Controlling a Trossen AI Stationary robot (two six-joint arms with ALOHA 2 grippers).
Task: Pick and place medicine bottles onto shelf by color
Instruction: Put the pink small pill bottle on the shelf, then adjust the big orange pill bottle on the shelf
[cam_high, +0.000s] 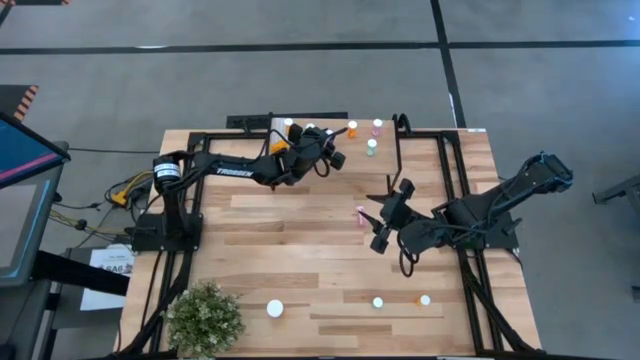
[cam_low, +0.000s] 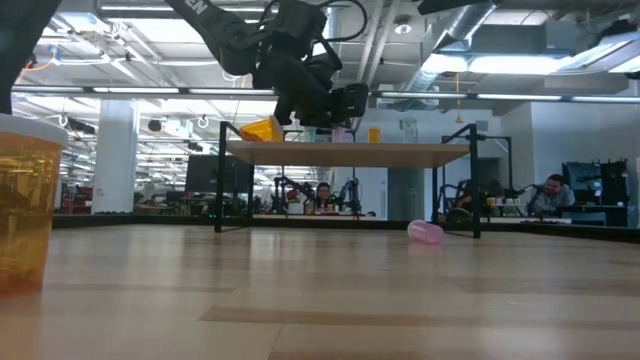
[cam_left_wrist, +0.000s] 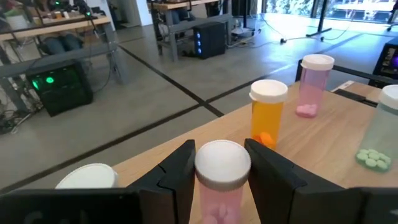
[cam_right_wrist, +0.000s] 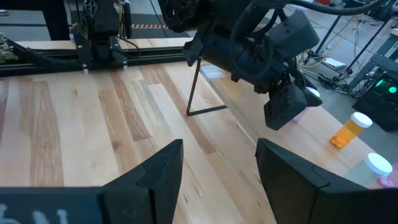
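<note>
Left gripper is over the shelf at the table's far edge, jaws pinching a pink bottle by its body just under the white cap. The bottle hangs upright between the fingers, low over the shelf top, so I judge this to be the set-down. Grip looks light, probably about to loosen.

On the shelf near it: an orange bottle, another pink bottle beyond, and a pale green one off to the side, all upright. A white cap shows on the other side; its body colour is hidden. Whether the held pink is lined up with the standing pink I cannot tell.

Right gripper waits above the bare table mid-field, jaws spread, nothing between them. A pink bottle lies on its side just beside it, likely its next pick.

More bottles stand along the near edge, well apart from the shelf. Task looks partway done.
</note>
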